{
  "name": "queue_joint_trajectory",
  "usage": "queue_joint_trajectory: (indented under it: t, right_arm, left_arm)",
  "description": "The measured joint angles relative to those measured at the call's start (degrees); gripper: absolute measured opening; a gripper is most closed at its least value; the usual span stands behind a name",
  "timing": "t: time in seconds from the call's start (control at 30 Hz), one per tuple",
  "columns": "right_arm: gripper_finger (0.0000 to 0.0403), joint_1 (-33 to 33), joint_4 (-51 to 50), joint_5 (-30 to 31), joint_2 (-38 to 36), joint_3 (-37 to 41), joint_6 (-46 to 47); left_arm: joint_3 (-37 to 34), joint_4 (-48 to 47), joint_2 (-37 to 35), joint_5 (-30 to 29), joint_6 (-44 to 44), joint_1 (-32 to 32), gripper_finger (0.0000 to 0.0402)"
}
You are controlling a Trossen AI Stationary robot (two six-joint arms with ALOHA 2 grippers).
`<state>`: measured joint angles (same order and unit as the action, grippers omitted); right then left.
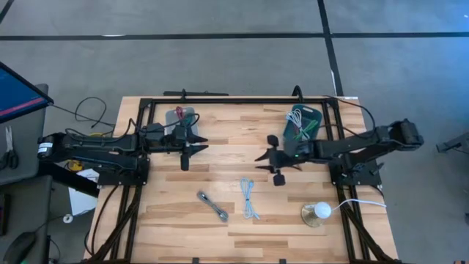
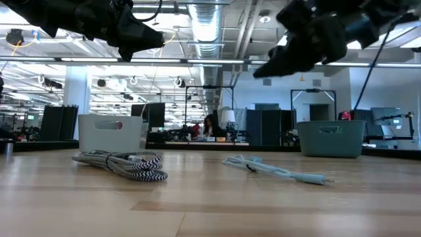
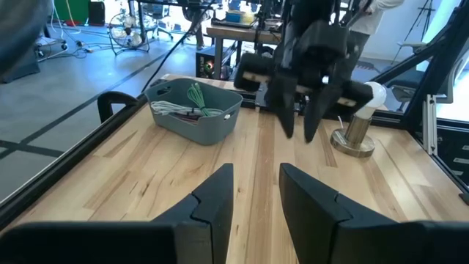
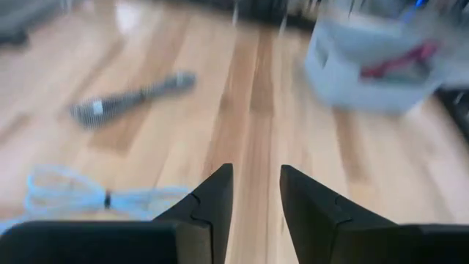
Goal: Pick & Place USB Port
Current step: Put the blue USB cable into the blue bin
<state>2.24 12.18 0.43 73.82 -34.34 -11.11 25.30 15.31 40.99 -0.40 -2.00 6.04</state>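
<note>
Two coiled USB cables lie flat on the wooden table: a dark braided one (image 1: 212,205) (image 2: 122,163) (image 4: 132,99) and a light blue one (image 1: 249,198) (image 2: 273,168) (image 4: 80,194). My right gripper (image 1: 264,155) (image 4: 256,194) hangs open above the table, on the far side of the blue cable, slanting down toward the table's left, with nothing between its fingers. My left gripper (image 1: 199,144) (image 3: 256,198) waits open and level beside the grey bin (image 1: 181,117), facing the right arm (image 3: 308,73).
A grey bin (image 4: 381,62) (image 2: 110,131) with a red cable stands at the far left. A teal bin (image 1: 304,121) (image 3: 194,110) (image 2: 331,138) with green and white cables stands at the far right. A brass-based lamp (image 1: 316,213) (image 3: 355,132) stands at the near right.
</note>
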Motion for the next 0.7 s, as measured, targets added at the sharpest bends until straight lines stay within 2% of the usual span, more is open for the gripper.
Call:
queue_joint_trajectory:
  t: [0.4,0.7]
  right_arm:
    - [0.0107,0.32,-22.60,0.02,9.45,-11.86,0.49]
    - [0.0107,4.53,-24.74,-0.38,18.23,-16.59,-4.31]
  left_arm:
    - [0.00,-0.34,0.00,0.00,0.01,-0.01,0.0112]
    - [-0.02,-1.25,0.00,0.00,0.00,0.00,0.0112]
